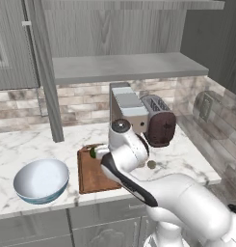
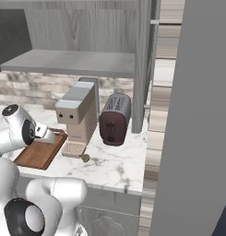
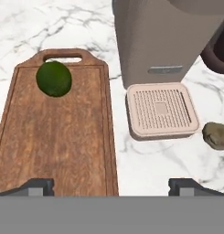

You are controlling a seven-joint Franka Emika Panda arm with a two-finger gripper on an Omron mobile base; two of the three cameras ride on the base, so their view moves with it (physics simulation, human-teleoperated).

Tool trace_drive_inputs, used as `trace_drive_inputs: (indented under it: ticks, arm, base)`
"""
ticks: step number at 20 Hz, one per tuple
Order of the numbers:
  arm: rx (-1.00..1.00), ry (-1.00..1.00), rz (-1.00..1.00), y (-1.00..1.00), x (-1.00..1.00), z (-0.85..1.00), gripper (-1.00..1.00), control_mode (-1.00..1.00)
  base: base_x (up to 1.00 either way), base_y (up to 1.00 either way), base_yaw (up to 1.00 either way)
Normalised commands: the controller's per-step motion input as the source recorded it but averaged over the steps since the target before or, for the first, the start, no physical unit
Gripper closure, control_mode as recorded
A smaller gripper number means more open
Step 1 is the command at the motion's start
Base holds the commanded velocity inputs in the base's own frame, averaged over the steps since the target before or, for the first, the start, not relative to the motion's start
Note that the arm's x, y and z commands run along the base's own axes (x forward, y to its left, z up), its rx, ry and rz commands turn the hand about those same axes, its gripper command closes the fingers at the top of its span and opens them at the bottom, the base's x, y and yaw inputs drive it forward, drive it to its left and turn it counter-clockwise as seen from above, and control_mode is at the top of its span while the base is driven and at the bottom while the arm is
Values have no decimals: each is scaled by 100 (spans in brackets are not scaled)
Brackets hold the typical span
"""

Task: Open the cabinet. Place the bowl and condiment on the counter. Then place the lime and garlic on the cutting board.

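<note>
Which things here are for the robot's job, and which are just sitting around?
For the job: cabinet, bowl, counter, lime, garlic, cutting board.

Just sitting around: coffee machine, toaster.

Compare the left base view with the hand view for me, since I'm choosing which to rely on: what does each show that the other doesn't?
Left base view alone: the bowl on the counter left of the cutting board, the open cabinet with its bare shelf, most of the toaster, and the robot's arm.

Hand view alone: the board's loop handle, the coffee machine's ribbed drip tray, and the open claw.

Shared: the lime on the board near its handle end, the garlic on the marble off the board, and the coffee machine.
</note>
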Motion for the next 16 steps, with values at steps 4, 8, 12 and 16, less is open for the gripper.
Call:
trace_drive_inputs:
  ticks: [4,8,12,16]
  arm:
    - [0,8,7,-41,-25,5,-100,-100]
    - [0,17,1,-45,-17,25,-100,-100]
    - [0,21,2,-50,-13,23,-100,-100]
    - [0,22,2,-49,-4,18,-100,-100]
  base:
    - [0,0,0]
    - [0,0,0]
    - [0,0,0]
    - [0,0,0]
